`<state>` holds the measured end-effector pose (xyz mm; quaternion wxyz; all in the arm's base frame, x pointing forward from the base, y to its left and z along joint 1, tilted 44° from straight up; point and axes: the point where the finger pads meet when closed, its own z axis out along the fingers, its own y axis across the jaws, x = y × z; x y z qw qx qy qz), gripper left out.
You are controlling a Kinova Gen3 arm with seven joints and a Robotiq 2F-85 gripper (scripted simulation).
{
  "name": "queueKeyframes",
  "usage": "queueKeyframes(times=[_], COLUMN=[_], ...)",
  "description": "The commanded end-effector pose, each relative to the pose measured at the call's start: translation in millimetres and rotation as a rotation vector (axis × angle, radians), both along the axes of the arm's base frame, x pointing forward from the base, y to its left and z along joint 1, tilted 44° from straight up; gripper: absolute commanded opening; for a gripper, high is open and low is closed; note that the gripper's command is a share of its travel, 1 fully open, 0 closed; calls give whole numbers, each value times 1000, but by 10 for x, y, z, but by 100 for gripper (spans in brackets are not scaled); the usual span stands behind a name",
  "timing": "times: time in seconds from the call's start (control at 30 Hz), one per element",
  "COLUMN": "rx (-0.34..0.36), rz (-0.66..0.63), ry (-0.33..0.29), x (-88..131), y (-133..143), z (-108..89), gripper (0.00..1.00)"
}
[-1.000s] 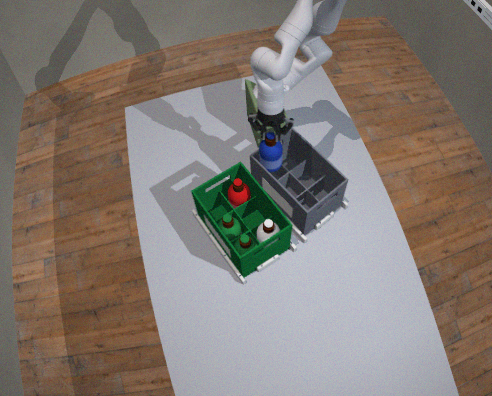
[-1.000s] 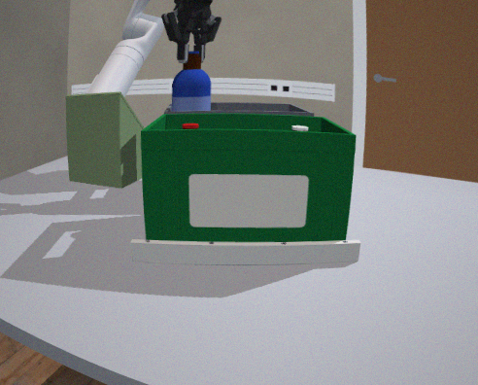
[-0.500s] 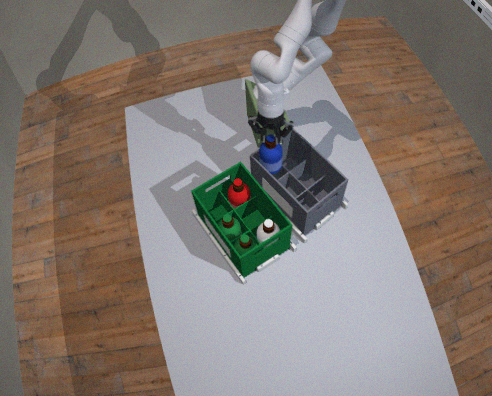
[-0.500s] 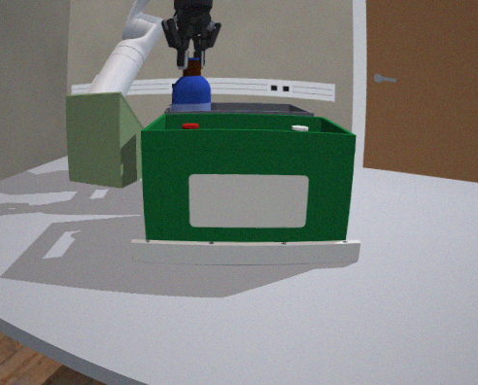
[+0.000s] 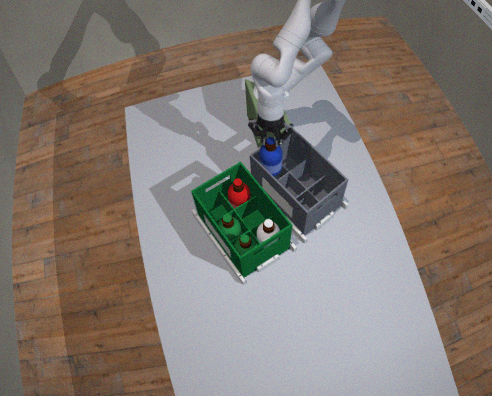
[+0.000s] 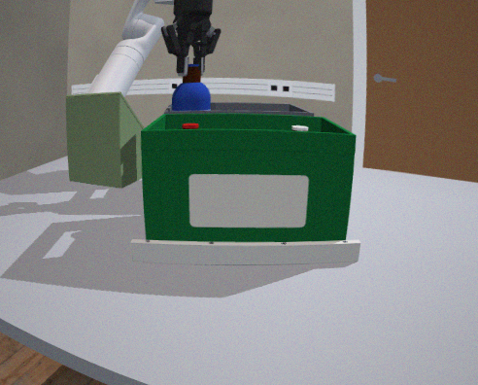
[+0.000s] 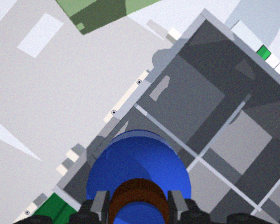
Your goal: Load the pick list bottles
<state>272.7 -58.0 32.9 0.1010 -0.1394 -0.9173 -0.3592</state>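
My gripper is shut on the neck of a blue bottle. The bottle is upright, its lower part inside the corner compartment of the grey crate that lies beside the green crate. Its base is hidden. No other bottle shows in the grey crate. The green crate holds a red bottle, a white bottle and two green bottles. The pick list shows partly, with a green and a white mark; its counts are unreadable.
White rails edge the crates. The green crate stands close along the grey crate's long side. An olive-green block stands near the arm, behind the crates' left end in the exterior view.
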Motion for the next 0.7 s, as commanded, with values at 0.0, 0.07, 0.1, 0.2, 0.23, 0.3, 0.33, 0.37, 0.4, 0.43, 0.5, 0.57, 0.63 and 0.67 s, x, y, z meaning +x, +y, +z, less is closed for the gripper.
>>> queueKeyframes(times=[0.0,0.07,0.1,0.2,0.23,0.3,0.33,0.37,0.4,0.43,0.5,0.57,0.63,0.67], rx=[-1,-1,-1,-1,-1,-1,-1,-1,-1,-1,-1,-1,-1,-1], rz=[-1,-1,-1,-1,-1,-1,-1,-1,-1,-1,-1,-1,-1,-1], ry=[-1,-1,-1,-1,-1,-1,-1,-1,-1,-1,-1,-1,-1,-1], x=[1,-1,-2,-4,-5,-7,-7,-7,-7,-8,-10,-12,-13,-14], y=[15,28,35,56,63,76,76,76,83,89,104,118,131,138], z=[-21,-35,-42,-64,-71,-86,-86,-86,-93,-100,-115,-129,-144,-151], gripper=[10,10,10,10,10,10,10,10,10,10,10,10,10,10])
